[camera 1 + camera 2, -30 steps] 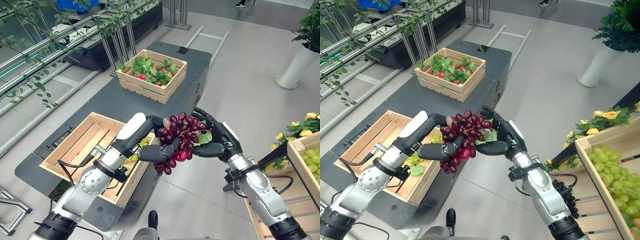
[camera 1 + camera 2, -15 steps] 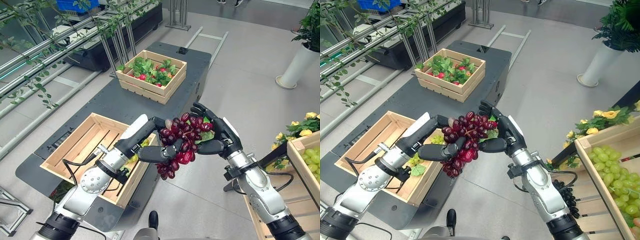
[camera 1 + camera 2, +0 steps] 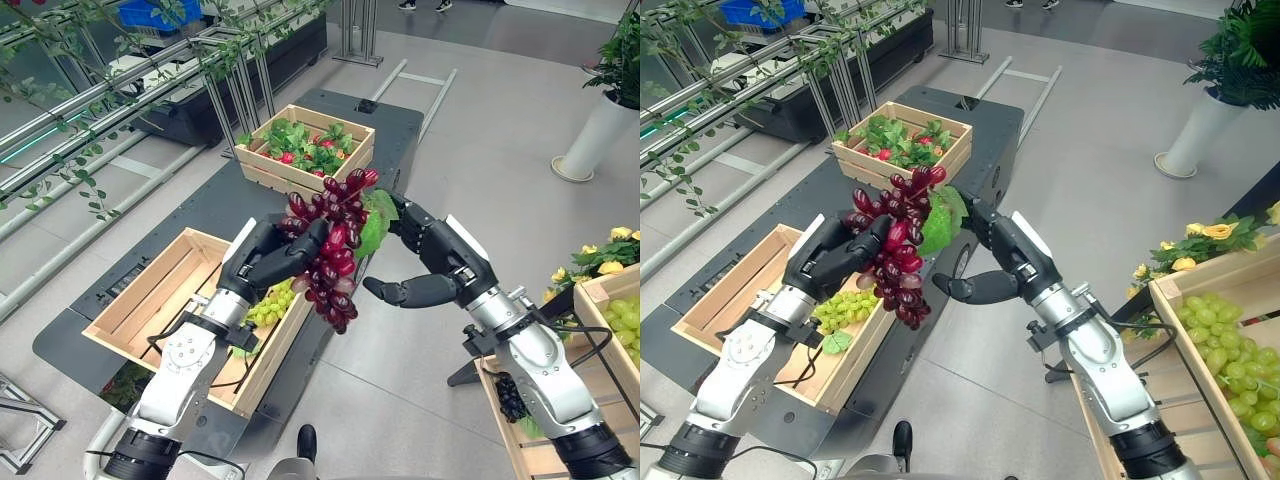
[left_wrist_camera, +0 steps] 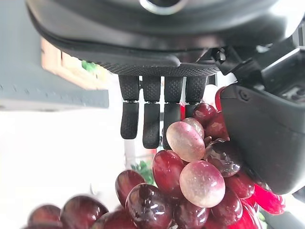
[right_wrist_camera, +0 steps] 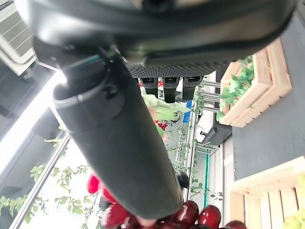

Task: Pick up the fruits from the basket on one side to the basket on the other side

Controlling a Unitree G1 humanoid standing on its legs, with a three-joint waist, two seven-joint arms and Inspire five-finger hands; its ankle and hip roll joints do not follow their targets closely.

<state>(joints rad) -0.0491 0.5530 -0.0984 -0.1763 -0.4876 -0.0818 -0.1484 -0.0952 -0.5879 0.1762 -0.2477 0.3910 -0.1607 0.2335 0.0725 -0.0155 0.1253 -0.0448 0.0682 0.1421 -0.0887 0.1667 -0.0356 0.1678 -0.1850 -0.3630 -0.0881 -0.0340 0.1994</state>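
A: Start near. Where are the red grapes [image 3: 333,243]?

B: You have them in the left hand [image 3: 268,256], fingers curled round the upper part of the bunch; the left wrist view shows grapes pressed against palm and thumb. The bunch hangs with its long axis roughly vertical, stem end and green leaf [image 3: 373,222] up, tip down.

A: And relative to the goal?

B: The bunch hangs above the right rim of the near crate [image 3: 142,310], and the tip is to the right of the green grapes [image 3: 265,308] already lying in that crate's right end. My reading: the left hand is the carrying hand and you next need to pass the bunch to the right hand.

A: Right hand [image 3: 435,268]?

B: Just right of the bunch, fingers straight and spread, thumb out below. The fingertips reach toward the leaf; you cannot tell whether they touch it. It holds nothing.

A: Farther out?

B: The far crate [image 3: 305,150] with greens and red fruit sits on the same dark platform [image 3: 215,200], well apart from both hands.
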